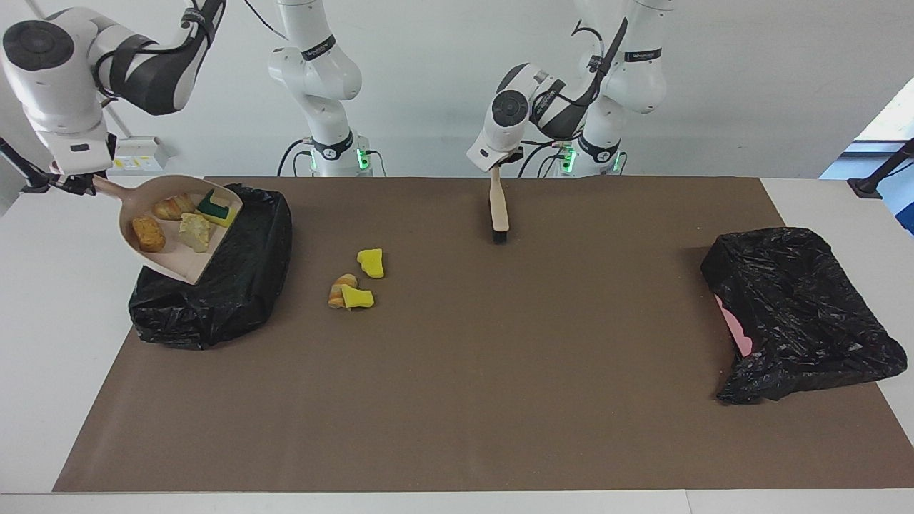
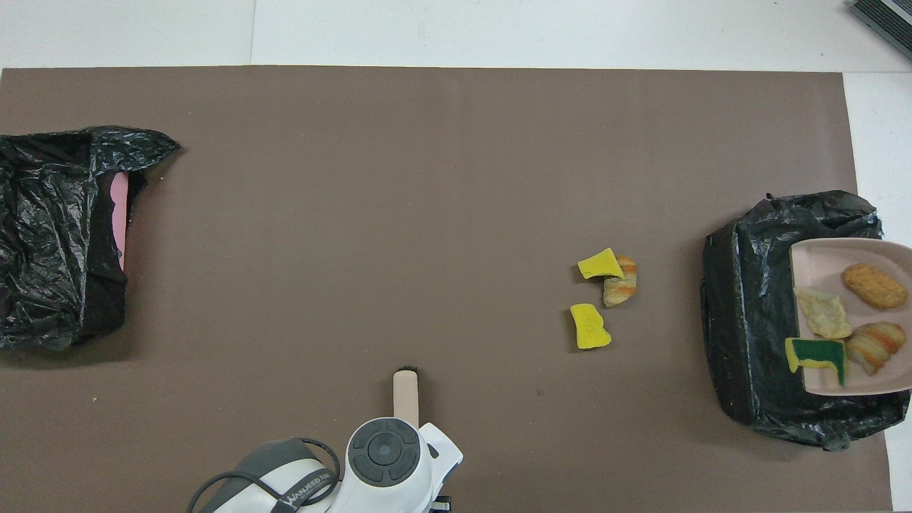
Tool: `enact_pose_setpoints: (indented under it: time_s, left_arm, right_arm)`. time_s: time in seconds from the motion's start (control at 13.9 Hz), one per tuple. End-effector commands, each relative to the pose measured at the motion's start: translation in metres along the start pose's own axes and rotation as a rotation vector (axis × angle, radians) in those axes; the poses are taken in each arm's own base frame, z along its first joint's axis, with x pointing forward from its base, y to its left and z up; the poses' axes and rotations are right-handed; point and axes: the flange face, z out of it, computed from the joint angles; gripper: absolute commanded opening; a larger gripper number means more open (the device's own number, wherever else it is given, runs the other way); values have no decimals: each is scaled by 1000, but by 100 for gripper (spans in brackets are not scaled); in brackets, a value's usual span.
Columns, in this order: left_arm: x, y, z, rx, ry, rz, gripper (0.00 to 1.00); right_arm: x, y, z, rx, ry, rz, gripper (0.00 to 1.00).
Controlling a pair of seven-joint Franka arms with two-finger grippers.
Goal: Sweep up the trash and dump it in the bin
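Dustpan (image 1: pixel 178 239) of beige plastic, clamped in right gripper (image 1: pixel 71 184), hangs over black-lined bin (image 1: pixel 235 285) at nine o'clock; left gripper (image 1: pixel 494 165) clasps beige brush (image 1: pixel 498 207).

The right arm is stretched out high toward its own end of the table, wrist bent down, and the right gripper (image 1: pixel 73 184) is clamped tight on the dustpan handle (image 1: pixel 107 188), holding it in the air. The left arm sits folded near its base, forearm angled down, with the left gripper (image 1: pixel 494 165) closed on the brush handle (image 1: pixel 498 200).
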Motion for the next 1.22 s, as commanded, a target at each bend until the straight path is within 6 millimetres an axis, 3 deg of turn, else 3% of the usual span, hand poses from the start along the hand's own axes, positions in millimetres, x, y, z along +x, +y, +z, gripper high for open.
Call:
enact_pose_setpoints:
  time_s: [0.0, 0.22, 0.36, 0.5, 0.65, 0.79, 0.93, 1.01, 1.15]
  left_arm:
    - [-3, -2, 4, -19, 3, 11, 26]
    - [4, -1, 3, -33, 21, -6, 58]
    - [18, 4, -3, -75, 81, -16, 96]
    - [36, 13, -29, -107, 147, 1, 100]
    - [79, 6, -82, -53, 279, 84, 100]
    - [109, 6, -111, 77, 415, 157, 100]
    - [147, -7, -156, 134, 520, 177, 100]
    - [169, -23, -185, 123, 556, 171, 100]
    - [190, -60, -249, 96, 639, 192, 100]
  right_arm:
    - [16, -15, -2, -28, -96, -36, 0]
    - [30, -13, -10, -33, -171, -47, 0]
    - [32, -17, -15, -24, -222, -57, 0]
    - [22, -21, -31, -30, -292, -64, 0]
    - [8, -28, -64, -32, -314, -64, 0]
    - [-2, -38, -97, -22, -326, -17, 0]
    - [-6, -55, -128, -10, -302, 85, 0]
    - [-4, -64, -142, -24, -254, 140, 0]
    - [2, -76, -153, -40, -123, 245, 0]
